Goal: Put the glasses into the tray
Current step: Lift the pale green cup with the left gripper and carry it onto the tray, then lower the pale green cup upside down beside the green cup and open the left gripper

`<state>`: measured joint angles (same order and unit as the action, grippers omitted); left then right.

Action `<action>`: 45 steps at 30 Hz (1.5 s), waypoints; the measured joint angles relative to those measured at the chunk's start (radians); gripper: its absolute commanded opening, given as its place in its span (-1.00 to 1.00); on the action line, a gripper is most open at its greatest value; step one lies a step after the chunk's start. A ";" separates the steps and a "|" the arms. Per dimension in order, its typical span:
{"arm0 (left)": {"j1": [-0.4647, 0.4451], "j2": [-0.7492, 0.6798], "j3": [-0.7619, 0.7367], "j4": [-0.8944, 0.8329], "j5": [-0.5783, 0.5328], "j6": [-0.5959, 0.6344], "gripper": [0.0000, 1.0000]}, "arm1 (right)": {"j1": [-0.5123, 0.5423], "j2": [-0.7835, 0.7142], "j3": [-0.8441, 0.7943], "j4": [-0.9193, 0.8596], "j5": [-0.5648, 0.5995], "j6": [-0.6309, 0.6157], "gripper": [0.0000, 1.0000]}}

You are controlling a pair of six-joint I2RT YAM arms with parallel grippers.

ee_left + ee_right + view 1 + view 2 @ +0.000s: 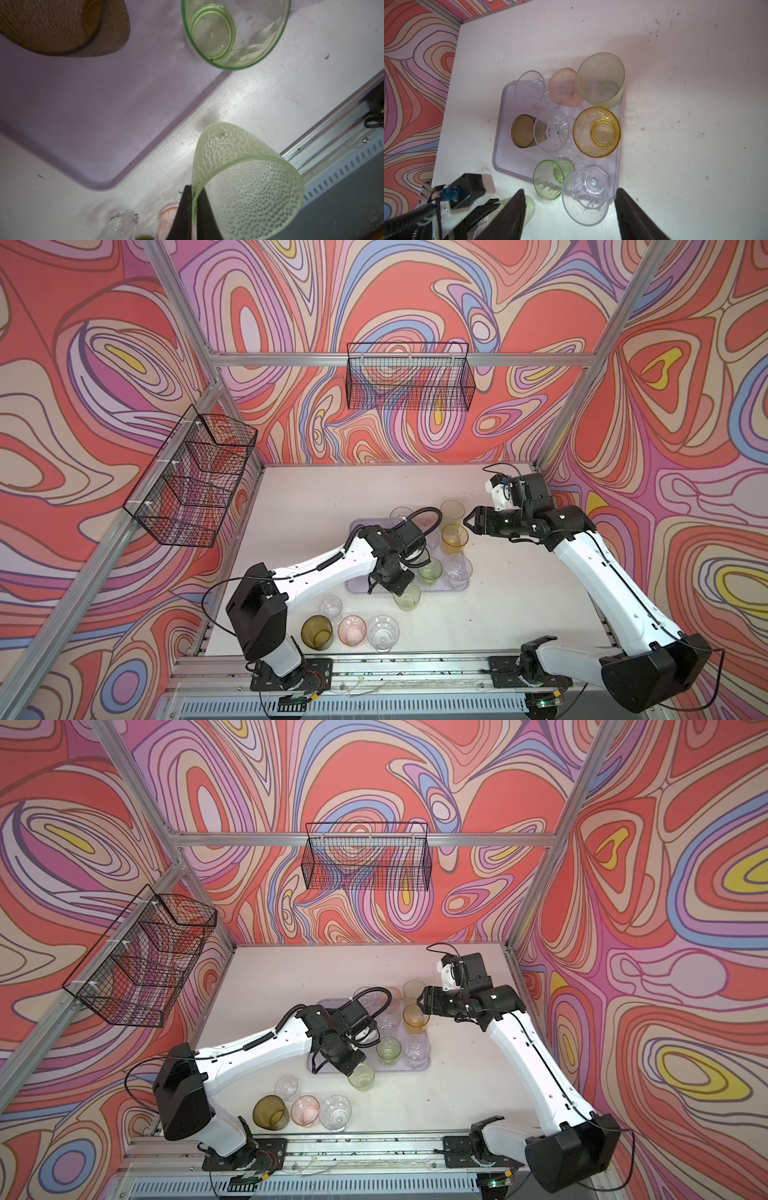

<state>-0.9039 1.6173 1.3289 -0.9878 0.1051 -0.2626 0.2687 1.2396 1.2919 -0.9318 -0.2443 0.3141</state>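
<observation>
A: Where is the left gripper (pixel 194 195)?

B: I've got it pinched tight on the rim of the dimpled glass (pixel 245 182); one finger inside, one outside; the glass is pale green and hangs tilted from that pinch.

A: And where is that glass?

B: Its base is over bare table (pixel 259 93), just beside the tray (pixel 83 104), at the near edge; whether the base touches the table I cannot tell from here.

A: Right gripper (pixel 570 190)?

B: Jaws spread wide, nothing between them; I see it above the table just off the tray's right side, near the yellow glass (pixel 597 132).

A: What sits in the tray?

B: Eight, mouths up; down the right side the tall glass (pixel 600 76), the yellow glass, the near clear glass (pixel 584 195); beside that last one the green glass (pixel 550 178); in the middle the mid clear glass (pixel 553 131) with the brown glass (pixel 522 131) touching it or just behind, I can't say which; along the far edge the pink glass (pixel 563 87) and the far clear glass (pixel 529 89).

A: Anything outside it?

B: Four on the table near the front edge, left of middle; the front brown glass (pixel 316 632), front pink glass (pixel 351 630) and front clear glass (pixel 382 632) in a row; the small clear glass (pixel 331 608) just behind them.
</observation>
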 measured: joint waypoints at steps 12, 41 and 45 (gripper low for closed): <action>0.052 0.024 0.075 -0.065 -0.021 -0.116 -1.00 | 0.000 -0.009 0.000 0.001 -0.002 -0.010 0.40; 0.125 0.173 0.151 -0.071 -0.038 -0.259 -1.00 | 0.000 -0.009 -0.015 0.017 -0.020 -0.010 0.40; 0.125 0.178 0.150 -0.058 -0.039 -0.266 -1.00 | 0.000 -0.009 -0.015 0.020 -0.026 -0.010 0.39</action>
<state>-0.7788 1.7954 1.4792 -1.0458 0.0666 -0.5285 0.2687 1.2304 1.2770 -0.9119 -0.2699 0.3042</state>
